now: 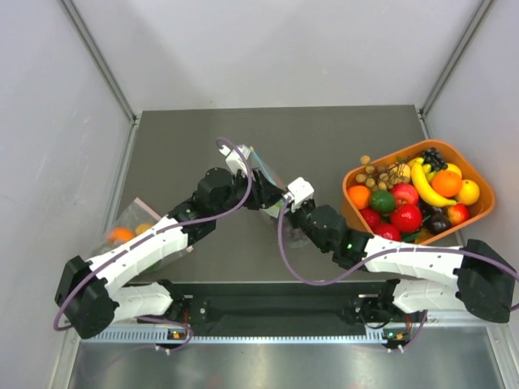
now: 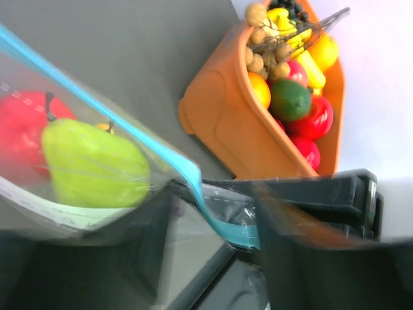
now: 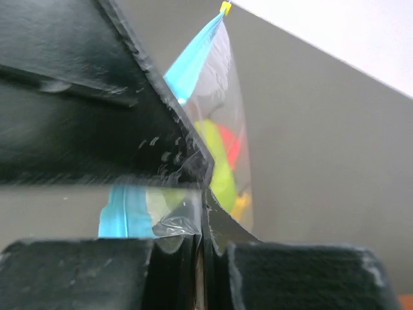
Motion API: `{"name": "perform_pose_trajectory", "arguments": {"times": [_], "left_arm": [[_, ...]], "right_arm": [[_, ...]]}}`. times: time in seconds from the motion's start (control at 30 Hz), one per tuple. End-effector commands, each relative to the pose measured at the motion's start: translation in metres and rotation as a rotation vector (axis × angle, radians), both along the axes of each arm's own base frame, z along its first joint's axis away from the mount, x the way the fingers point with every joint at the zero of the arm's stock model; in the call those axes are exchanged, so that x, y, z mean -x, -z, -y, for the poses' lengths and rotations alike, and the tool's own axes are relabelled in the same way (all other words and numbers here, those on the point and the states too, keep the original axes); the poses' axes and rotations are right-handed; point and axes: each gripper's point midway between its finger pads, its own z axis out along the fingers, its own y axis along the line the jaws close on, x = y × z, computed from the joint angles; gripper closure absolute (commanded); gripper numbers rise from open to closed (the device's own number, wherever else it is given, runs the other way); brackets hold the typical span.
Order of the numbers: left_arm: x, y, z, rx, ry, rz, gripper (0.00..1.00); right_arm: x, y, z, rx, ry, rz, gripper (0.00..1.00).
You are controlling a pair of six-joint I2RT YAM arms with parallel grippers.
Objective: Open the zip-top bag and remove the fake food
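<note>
The zip-top bag (image 2: 139,132), fake food (image 2: 90,165) inside, is held at mid-desk (image 1: 178,146), clamped at its mouth by the right pincer (image 3: 201,187). The left pincer (image 2: 216,213) is parted around it. Gripped so thinly, the bag may be dropped.

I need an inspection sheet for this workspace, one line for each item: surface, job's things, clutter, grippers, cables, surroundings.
Surface: dark grey table, no spills seen.
Job's things: zip-top bag between the two grippers; green fruit and red apple inside it.
Clutter: orange basket full of fruit at the right; second clear bag with orange fruit at the left edge.
Grippers: right gripper shut on the bag's plastic; left gripper open, the bag's blue strip passing between its fingers.
Cables: purple cable along each arm, no snag seen.
Surroundings: pale walls on three sides.
</note>
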Motion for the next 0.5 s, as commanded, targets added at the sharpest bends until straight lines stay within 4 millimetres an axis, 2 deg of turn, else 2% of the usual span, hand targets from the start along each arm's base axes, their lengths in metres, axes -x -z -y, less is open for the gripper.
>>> {"name": "perform_pose_trajectory", "arguments": {"times": [0.0,0.07,0.1,0.13,0.17,0.2,0.27,0.3,0.37,0.43,0.47], "left_arm": [[0.013,-0.043,-0.003,0.047,0.075,0.201,0.36],[0.006,-0.047,-0.018,-0.023,0.018,0.292,0.17],[0.008,-0.059,-0.028,-0.024,-0.013,0.345,0.16],[0.0,-0.06,-0.04,-0.048,-0.082,0.377,0.14],[-0.001,-0.063,-0.047,-0.075,-0.098,0.439,0.12],[-0.002,-0.073,-0.06,-0.069,-0.152,0.484,0.1],[-0.006,-0.067,-0.071,-0.092,-0.194,0.529,0.09],[-0.009,-0.058,-0.077,-0.111,-0.212,0.528,0.09],[-0.014,-0.052,-0.078,-0.109,-0.22,0.535,0.09],[-0.019,-0.036,-0.075,-0.115,-0.207,0.517,0.1],[-0.019,-0.042,-0.068,-0.074,-0.184,0.545,0.1]], "right_arm": [[-0.004,-0.043,-0.004,-0.14,-0.015,0.025,1.0],[-0.008,-0.044,0.008,-0.191,0.0,-0.032,1.0],[-0.006,-0.045,0.008,-0.21,-0.043,-0.055,1.0],[-0.005,-0.045,0.011,-0.226,-0.06,-0.076,1.0],[-0.005,-0.053,0.019,-0.28,-0.084,-0.097,1.0],[-0.003,-0.057,0.024,-0.302,-0.103,-0.104,1.0],[0.003,-0.067,0.034,-0.347,-0.152,-0.112,1.0],[0.005,-0.072,0.038,-0.362,-0.163,-0.109,1.0],[0.015,-0.08,0.042,-0.385,-0.217,-0.124,1.0],[0.023,-0.088,0.041,-0.398,-0.258,-0.127,1.0],[0.03,-0.093,0.04,-0.415,-0.292,-0.134,1.0]]}}
